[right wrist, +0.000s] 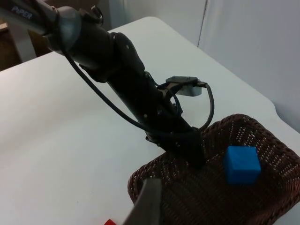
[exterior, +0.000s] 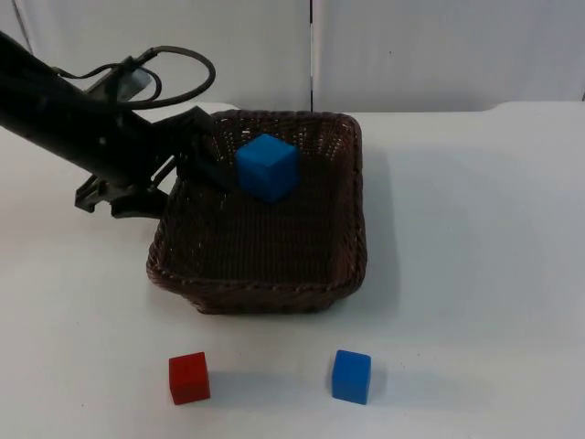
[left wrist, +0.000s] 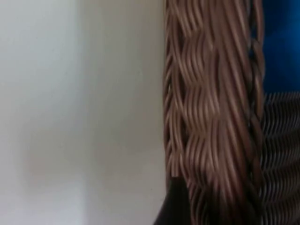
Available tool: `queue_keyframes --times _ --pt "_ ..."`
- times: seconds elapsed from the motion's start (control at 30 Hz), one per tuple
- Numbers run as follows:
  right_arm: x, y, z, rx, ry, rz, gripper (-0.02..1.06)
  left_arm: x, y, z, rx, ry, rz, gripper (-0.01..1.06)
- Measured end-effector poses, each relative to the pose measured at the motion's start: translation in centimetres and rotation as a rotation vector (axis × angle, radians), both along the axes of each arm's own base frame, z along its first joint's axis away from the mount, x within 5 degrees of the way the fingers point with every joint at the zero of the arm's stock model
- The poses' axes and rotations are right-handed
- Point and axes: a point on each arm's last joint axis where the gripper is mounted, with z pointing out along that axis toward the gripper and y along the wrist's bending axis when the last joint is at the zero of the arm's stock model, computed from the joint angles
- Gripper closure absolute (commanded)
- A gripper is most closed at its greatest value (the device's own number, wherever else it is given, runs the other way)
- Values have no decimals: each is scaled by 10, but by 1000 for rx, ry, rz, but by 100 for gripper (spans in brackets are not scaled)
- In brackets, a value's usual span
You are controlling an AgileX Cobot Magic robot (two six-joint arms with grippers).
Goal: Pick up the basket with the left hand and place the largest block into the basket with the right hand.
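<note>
A dark brown wicker basket sits in the middle of the table. My left gripper is opening at its left rim, near the far corner. The largest block, a blue cube, lies inside the basket against the far wall, just right of that gripper. In the right wrist view the left gripper is at the rim next to the blue cube. My right gripper hangs high and away from the basket. Whether the basket's base touches the table I cannot tell.
A small red block and a smaller blue block rest on the white table in front of the basket. The grey partition wall closes the far side. Open table lies to the right of the basket.
</note>
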Motion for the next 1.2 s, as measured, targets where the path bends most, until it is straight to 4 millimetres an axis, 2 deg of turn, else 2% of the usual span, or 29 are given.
queue_keyframes --times 0.27,0.43,0.57,0.67,0.97,1.2 --pt "0 0 0 0 0 0 26 1 8 0 28 -11 0 36" --pt "0 0 0 0 0 0 26 4 22 7 69 -47 23 36" --pt "0 0 0 -1 -1 0 26 6 35 27 104 -105 38 36" --pt "0 0 0 0 -3 0 26 4 36 39 115 -134 29 36" --pt "1 0 1 4 -13 -1 26 -20 38 66 141 -177 25 36" --pt "-7 -8 10 35 -21 -5 26 -55 40 80 157 -185 40 36"
